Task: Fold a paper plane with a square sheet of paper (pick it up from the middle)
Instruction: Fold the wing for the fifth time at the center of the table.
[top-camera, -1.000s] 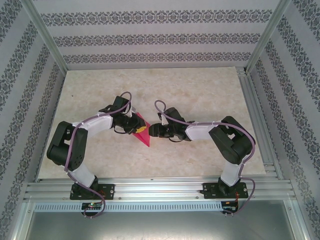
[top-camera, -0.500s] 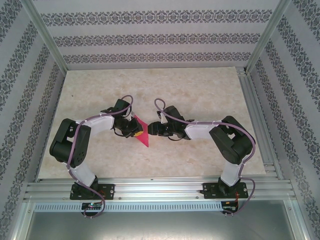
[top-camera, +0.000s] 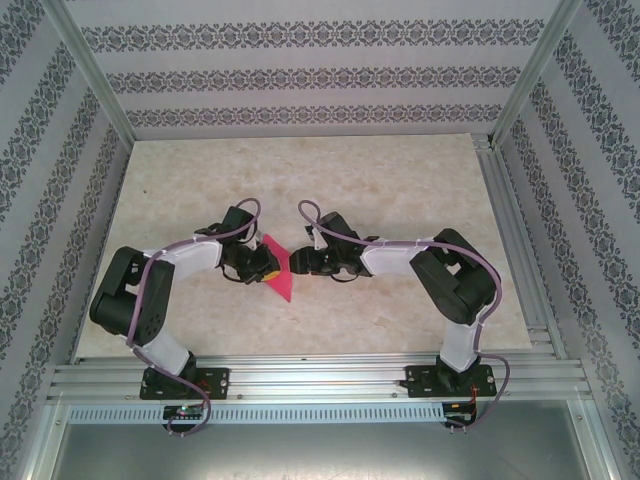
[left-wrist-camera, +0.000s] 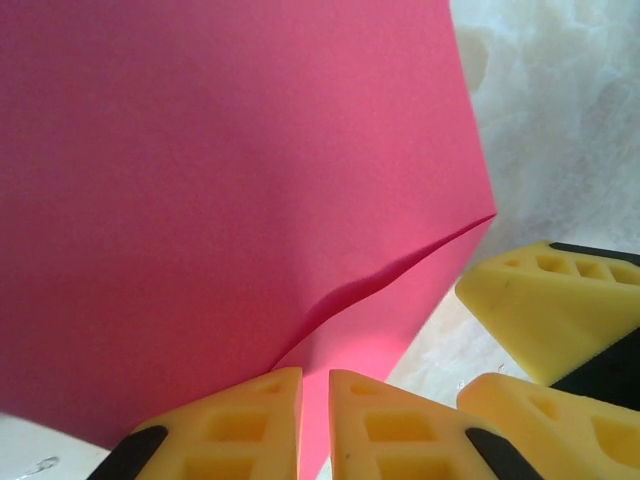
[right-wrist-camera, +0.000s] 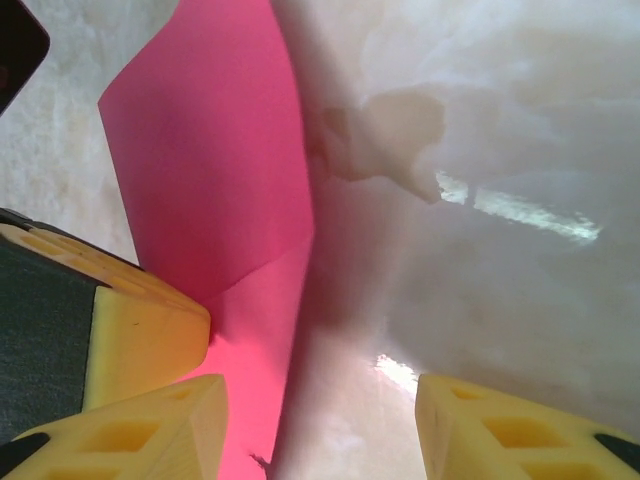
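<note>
bench (top-camera: 400, 190): pale marbled top that carries the work; both arms reach in toward its middle so they can meet on one sheet
paper (top-camera: 277, 273): pink, already creased into a narrower pointed shape with the tip toward the near edge; it sits mid-bench between the two tools, and its shadow in the right wrist view suggests it is raised off the surface, not lying flat
left tool (left-wrist-camera: 315, 405): fingers all but closed, with the paper's edge running into the slit between them, so it has the sheet pinched; likely the anchor that keeps the folded layers from sliding
right tool (right-wrist-camera: 320, 425): about half open and gripping nothing; the paper's free edge lies inside its gap, close to one finger (right-wrist-camera: 150, 430), which reads as lining up a second pinch opposite the left tool
flap edge (left-wrist-camera: 400, 270): a loose layer bows up a little from the sheet beneath, probably why a second grip is wanted, to press it flat
step: judged mid-fold, with no wings or dart shape yet
risk: thin paper may buckle or slip if the two tools pull against each other
</note>
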